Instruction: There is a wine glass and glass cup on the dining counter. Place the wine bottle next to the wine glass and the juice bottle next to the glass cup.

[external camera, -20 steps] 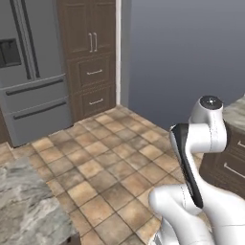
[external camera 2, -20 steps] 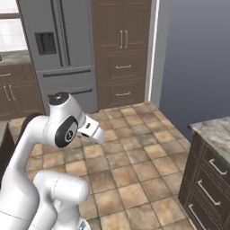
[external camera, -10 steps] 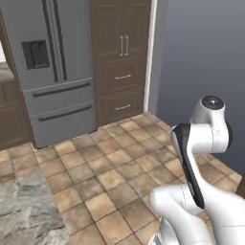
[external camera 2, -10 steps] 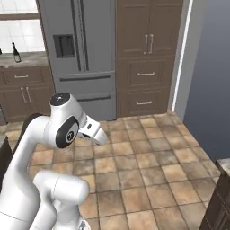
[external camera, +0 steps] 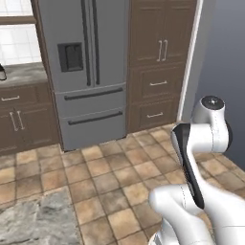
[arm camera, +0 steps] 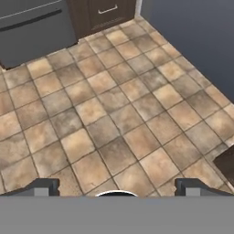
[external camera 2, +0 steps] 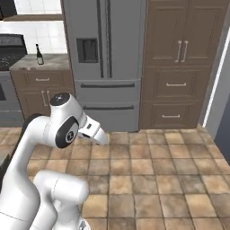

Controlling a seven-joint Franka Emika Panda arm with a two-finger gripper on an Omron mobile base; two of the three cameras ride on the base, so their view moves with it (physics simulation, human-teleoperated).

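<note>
**Tool wide open over tiled floor; wine bottle far off on a table by the fridge**

The tool hangs with its two small dark tips set far apart, one at each lower corner of the hand view, and nothing between them but floor. That floor is square stone-look tile in mottled tan, brown and grey, with thin dark grout lines running in a diagonal grid.

In the right base view a wine bottle stands upright on a grey stone table left of the fridge. It is slim and dark with a long narrow neck, its long axis vertical, neck pointing up. A pale band sits low on its body; the cap is too small to make out. The table tops brown wood cabinets with drawers and slim metal handles. A black stove adjoins it on the left, and white square tiles line the wall behind.

The fridge is matte grey steel with French doors, long vertical bar handles, a dark dispenser panel in the left door and two drawer fronts below. Right of it rises a tall cabinet of dark brown wood grain, with two doors above two drawers.

In the left base view a slab of grey-beige marbled stone fills the lower left corner. The white arm, glossy with dark joints, folds up at the right.
</note>
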